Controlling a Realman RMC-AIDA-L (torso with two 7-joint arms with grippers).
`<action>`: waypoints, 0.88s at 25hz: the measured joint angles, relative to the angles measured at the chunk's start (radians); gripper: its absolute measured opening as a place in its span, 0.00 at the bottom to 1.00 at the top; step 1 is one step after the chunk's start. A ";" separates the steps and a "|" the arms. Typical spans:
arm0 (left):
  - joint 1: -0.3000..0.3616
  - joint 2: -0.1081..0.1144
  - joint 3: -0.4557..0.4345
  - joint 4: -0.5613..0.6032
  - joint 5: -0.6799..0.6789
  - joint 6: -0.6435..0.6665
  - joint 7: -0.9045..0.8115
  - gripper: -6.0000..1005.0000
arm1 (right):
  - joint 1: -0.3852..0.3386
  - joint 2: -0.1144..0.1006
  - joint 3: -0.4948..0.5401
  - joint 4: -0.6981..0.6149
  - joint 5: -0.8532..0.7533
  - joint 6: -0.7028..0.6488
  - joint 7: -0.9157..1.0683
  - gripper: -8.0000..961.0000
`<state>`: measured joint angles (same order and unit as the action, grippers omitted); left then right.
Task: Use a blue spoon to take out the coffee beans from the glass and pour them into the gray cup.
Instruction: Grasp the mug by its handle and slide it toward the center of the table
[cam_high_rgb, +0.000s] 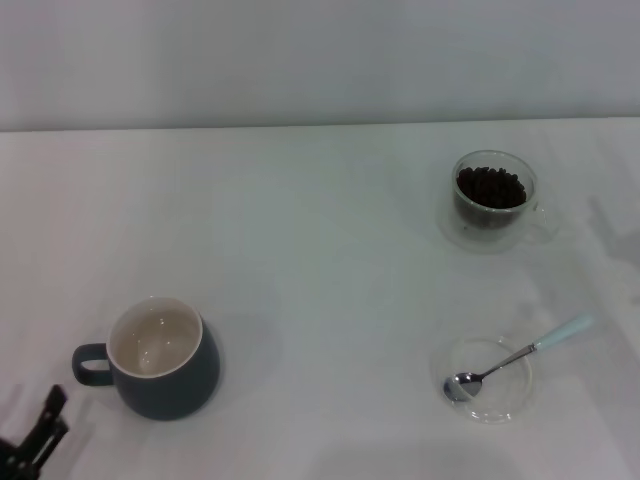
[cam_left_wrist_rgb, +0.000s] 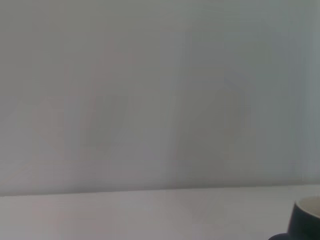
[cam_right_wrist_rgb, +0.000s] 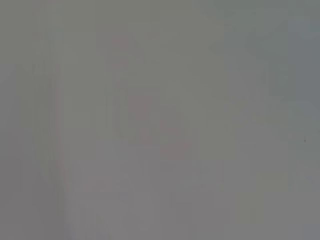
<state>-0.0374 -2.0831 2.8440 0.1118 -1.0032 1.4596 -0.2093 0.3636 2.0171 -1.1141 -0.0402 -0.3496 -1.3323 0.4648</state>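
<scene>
The blue spoon (cam_high_rgb: 520, 355) lies with its metal bowl in a flat clear dish (cam_high_rgb: 488, 378) at the front right, its pale handle pointing back and right. The glass (cam_high_rgb: 493, 199) with coffee beans (cam_high_rgb: 490, 187) stands at the back right. The gray cup (cam_high_rgb: 160, 357) stands at the front left, handle to the left, its inside empty; its edge also shows in the left wrist view (cam_left_wrist_rgb: 306, 221). My left gripper (cam_high_rgb: 35, 435) is at the bottom left corner, just left of the cup. My right gripper is out of view.
The white table (cam_high_rgb: 320, 280) ends at a pale wall behind. The right wrist view shows only a plain grey surface.
</scene>
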 joint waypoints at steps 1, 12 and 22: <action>-0.022 0.001 0.000 0.000 0.014 -0.023 0.000 0.85 | 0.000 0.000 -0.002 0.000 0.000 -0.001 0.000 0.87; -0.092 0.000 -0.008 -0.003 0.079 -0.102 0.000 0.85 | -0.005 0.000 -0.017 0.000 0.000 -0.010 0.025 0.87; -0.132 0.000 -0.012 0.002 0.036 -0.151 -0.003 0.85 | -0.008 -0.002 -0.013 -0.005 0.003 -0.006 0.026 0.87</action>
<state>-0.1695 -2.0831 2.8320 0.1142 -0.9673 1.3081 -0.2119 0.3559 2.0155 -1.1266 -0.0452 -0.3467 -1.3388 0.4906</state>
